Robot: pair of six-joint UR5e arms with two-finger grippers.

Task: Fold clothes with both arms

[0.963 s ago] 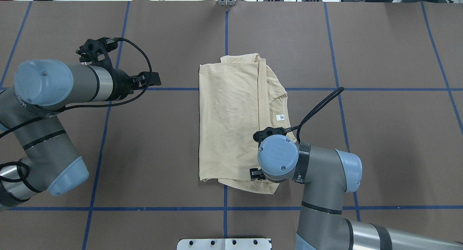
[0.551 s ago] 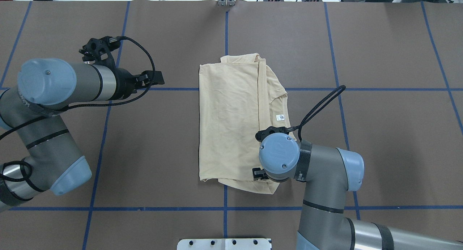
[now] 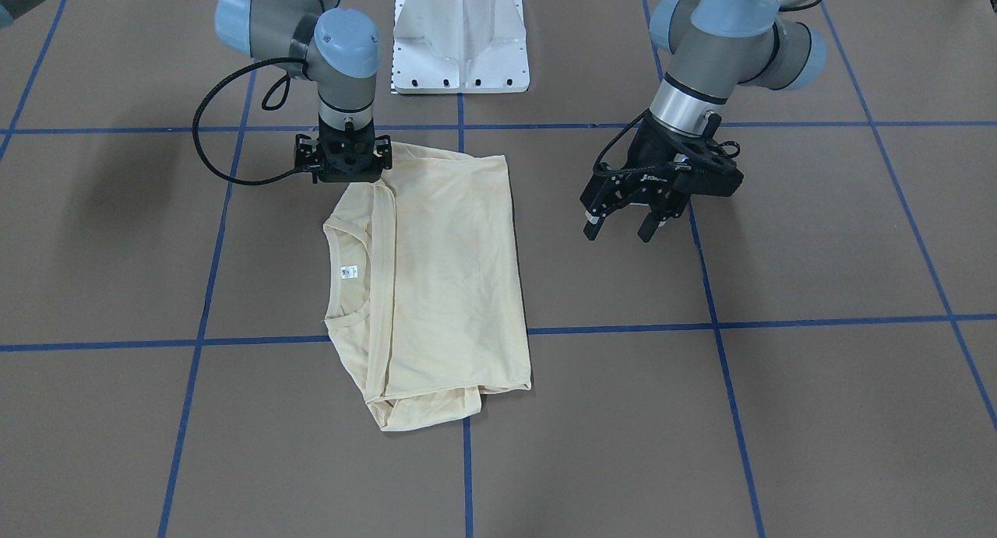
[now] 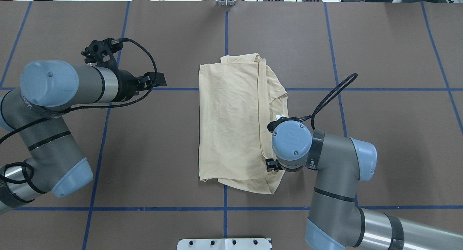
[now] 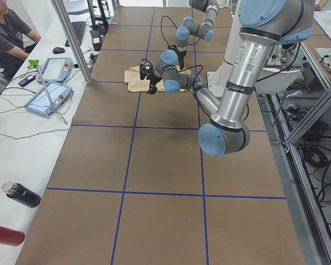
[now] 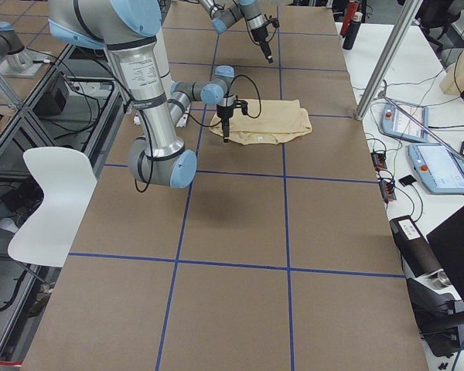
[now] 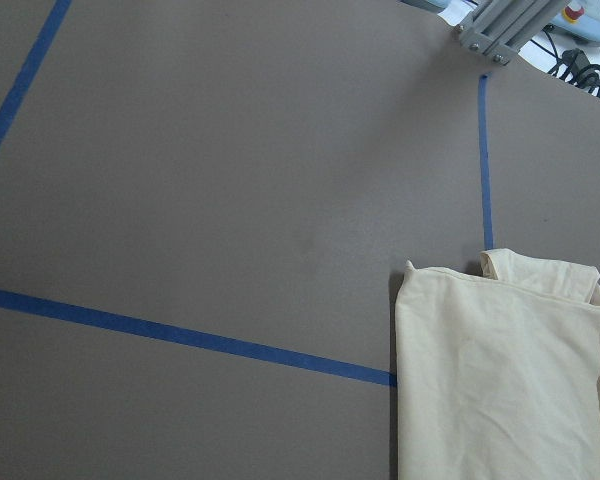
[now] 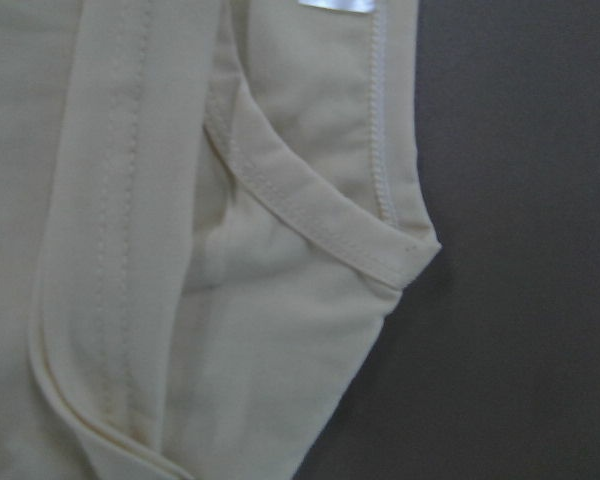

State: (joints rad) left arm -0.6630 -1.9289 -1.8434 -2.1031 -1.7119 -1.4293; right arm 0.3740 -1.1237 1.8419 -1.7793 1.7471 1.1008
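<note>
The pale cream shirt (image 4: 231,123) lies folded into a tall rectangle at the table's centre, also seen in the front view (image 3: 444,273). Its collar and white neck label (image 3: 348,272) face the right arm's side. My right gripper (image 3: 347,176) points straight down over the shirt's near right corner and its fingers look spread. Its wrist view holds the collar seam, folded fabric (image 8: 230,300), part of the white label and bare table at the right. My left gripper (image 3: 619,230) hangs open above bare table, well apart from the shirt's left edge (image 7: 500,380), with nothing between its fingers.
The white pedestal base (image 3: 459,40) stands at the robot's edge of the table. Blue tape lines (image 4: 226,206) cross the brown table cover. A side bench holds tablets (image 5: 47,91) and bottles (image 5: 19,194), with a person (image 5: 5,33) seated beside it.
My right wrist has moved to the right and farther from the near edge, along the shirt's right side. The left gripper has stayed in place. The shirt has not moved.
</note>
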